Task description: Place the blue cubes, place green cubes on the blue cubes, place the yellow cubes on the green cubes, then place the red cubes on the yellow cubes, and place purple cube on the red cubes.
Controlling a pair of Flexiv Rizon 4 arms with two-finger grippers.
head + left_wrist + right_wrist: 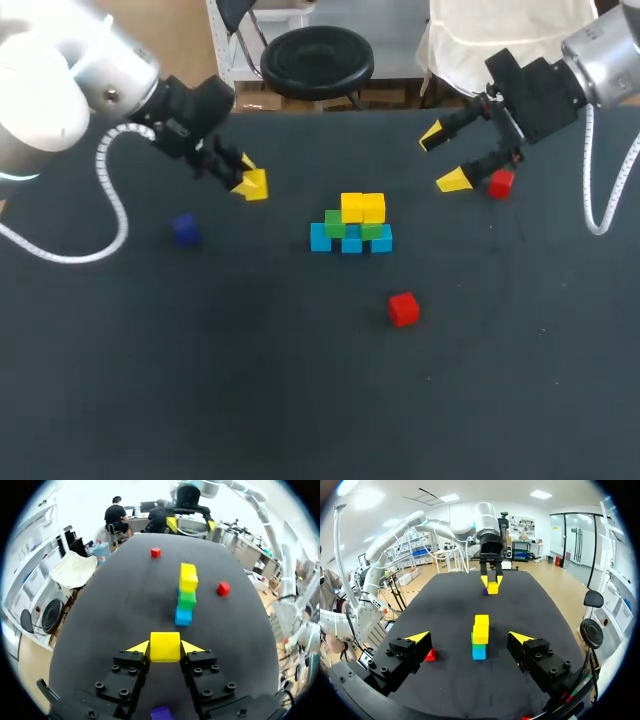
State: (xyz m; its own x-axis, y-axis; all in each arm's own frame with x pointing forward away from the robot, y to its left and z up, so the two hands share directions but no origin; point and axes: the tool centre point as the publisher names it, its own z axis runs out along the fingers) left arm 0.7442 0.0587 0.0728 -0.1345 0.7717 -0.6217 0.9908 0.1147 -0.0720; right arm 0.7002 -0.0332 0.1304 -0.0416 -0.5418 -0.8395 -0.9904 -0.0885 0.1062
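My left pincer [165, 647] is closed on one yellow cube [256, 185]. Both yellow tips press it from two sides, and the cube is to the left of the pile. From the left wrist view, the pile is straight ahead of the held cube. The purple cube [185, 230] lies alone on the dark surface [200, 380], near this pincer, on the side away from the pile.

The pile [351, 225] stands in the middle of the surface. Its lowest row has three blue cubes [351, 243] side by side. On them sit two green cubes [335, 222], and on the green ones sit two yellow cubes [362, 207], which touch each other.

My right pincer [443, 157] is wide open, and nothing is gripped between its fingers. It is over the far right part of the surface and points toward the pile, which is well ahead of it. The first red cube [501, 183] lies on the surface just beside one finger of this pincer, on the outer side of it. The second red cube [403, 308] lies on the near side of the pile, a little to the right, well apart from both pincers.
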